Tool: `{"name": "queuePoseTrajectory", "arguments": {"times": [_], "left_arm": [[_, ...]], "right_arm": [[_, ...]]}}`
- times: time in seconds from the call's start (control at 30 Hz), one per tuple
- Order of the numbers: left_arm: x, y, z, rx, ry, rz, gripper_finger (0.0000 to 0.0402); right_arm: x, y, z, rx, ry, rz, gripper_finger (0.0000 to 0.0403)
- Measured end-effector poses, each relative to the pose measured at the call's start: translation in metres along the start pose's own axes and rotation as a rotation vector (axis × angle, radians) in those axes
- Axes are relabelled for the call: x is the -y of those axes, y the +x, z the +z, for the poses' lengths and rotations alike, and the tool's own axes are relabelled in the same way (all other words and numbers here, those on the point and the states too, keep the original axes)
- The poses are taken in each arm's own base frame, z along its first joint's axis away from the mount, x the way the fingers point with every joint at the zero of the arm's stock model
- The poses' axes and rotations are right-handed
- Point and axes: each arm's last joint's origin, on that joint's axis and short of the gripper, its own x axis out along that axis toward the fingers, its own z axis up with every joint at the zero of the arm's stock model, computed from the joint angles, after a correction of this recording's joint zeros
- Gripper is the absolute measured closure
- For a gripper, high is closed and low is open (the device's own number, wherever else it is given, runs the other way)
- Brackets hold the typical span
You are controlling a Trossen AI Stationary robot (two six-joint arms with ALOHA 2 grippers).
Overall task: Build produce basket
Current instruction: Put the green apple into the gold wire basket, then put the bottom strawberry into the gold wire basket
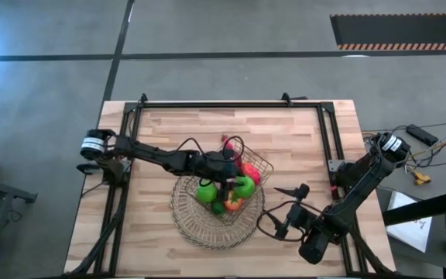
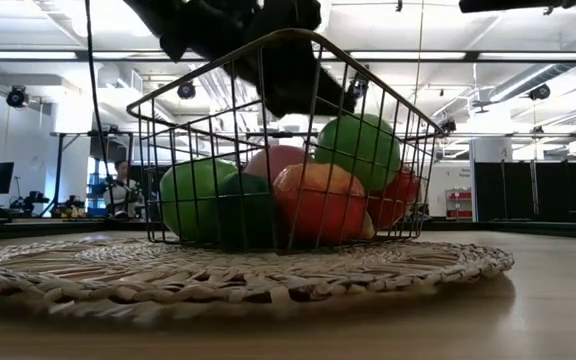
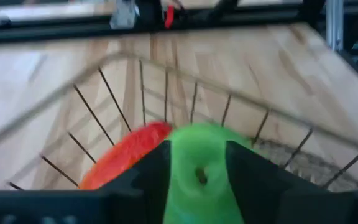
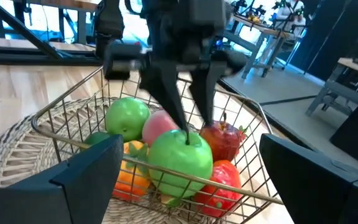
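1. High view: the wooden table [image 1: 300, 139] carries a round woven mat [image 1: 200, 221], which lies directly beneath the left gripper [image 1: 235, 186].
2. The wire basket [image 1: 258, 164] stands on the mat, below and around the left gripper's fingertips. In the low view its bottom is level, so the basket [image 2: 218, 120] sits flat.
3. The left gripper is lowered into the basket from above. In the right wrist view its two dark fingers [image 4: 166, 99] stand slightly apart, one on each side of the stem of a green apple [image 4: 180, 158], with the tips at the apple's top. Whether the tips grip or only touch the apple cannot be told.
4. The second green apple [image 4: 127, 118], a pink peach [image 4: 160, 127] and a red apple [image 4: 224, 140] lie just beside the fingers, inside the basket. An orange-red fruit [image 2: 318, 205] lies below them.
5. The right gripper [image 1: 289, 208] waits to the right of the left gripper, off the mat, with its fingers spread wide and nothing between them.
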Motion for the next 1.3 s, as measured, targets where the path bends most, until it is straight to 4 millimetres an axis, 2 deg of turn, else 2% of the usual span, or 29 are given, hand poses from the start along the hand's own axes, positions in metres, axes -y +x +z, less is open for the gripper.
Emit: {"name": "queuePoseTrajectory", "arguments": {"times": [0.17,0.33,0.47,0.57,0.63,0.77,0.87,0.97,1.03,1.13,1.3], "left_arm": [[0.008,-0.026,0.025,0.030,0.010,-0.019,0.0220],[0.027,-0.066,0.043,0.064,0.035,-0.063,0.0215],[0.046,-0.096,0.043,0.054,0.064,-0.003,0.0215],[0.059,-0.112,0.035,0.021,0.095,0.141,0.0214],[0.065,-0.121,0.027,0.020,0.089,0.248,0.0214],[0.068,-0.128,0.002,0.008,0.027,0.417,0.0214],[0.063,-0.130,-0.023,-0.006,-0.046,0.513,0.0214],[0.051,-0.134,-0.044,-0.015,-0.078,0.638,0.0214],[0.041,-0.139,-0.056,0.000,-0.117,0.743,0.0214],[0.027,-0.147,-0.072,0.031,-0.220,0.821,0.0214],[0.003,-0.152,-0.106,0.005,-0.333,0.880,0.0214]], "right_arm": [[0.002,0.002,-0.006,-0.007,0.052,-0.008,0.0036],[0.005,0.013,-0.010,-0.059,0.092,-0.011,0.0036],[0.012,0.032,-0.007,-0.158,0.070,-0.002,0.0036],[0.022,0.048,0.002,-0.228,-0.003,0.008,0.0037],[0.034,0.060,0.015,-0.256,-0.036,0.018,0.0041],[0.072,0.081,0.042,-0.285,-0.092,0.021,0.0057],[0.113,0.097,0.056,-0.315,-0.096,0.018,0.0070],[0.157,0.117,0.059,-0.366,-0.047,0.006,0.0076],[0.186,0.131,0.053,-0.409,-0.007,-0.013,0.0077],[0.221,0.155,0.032,-0.444,0.066,0.021,0.0078],[0.261,0.198,-0.013,-0.328,0.214,0.148,0.0078]]}}
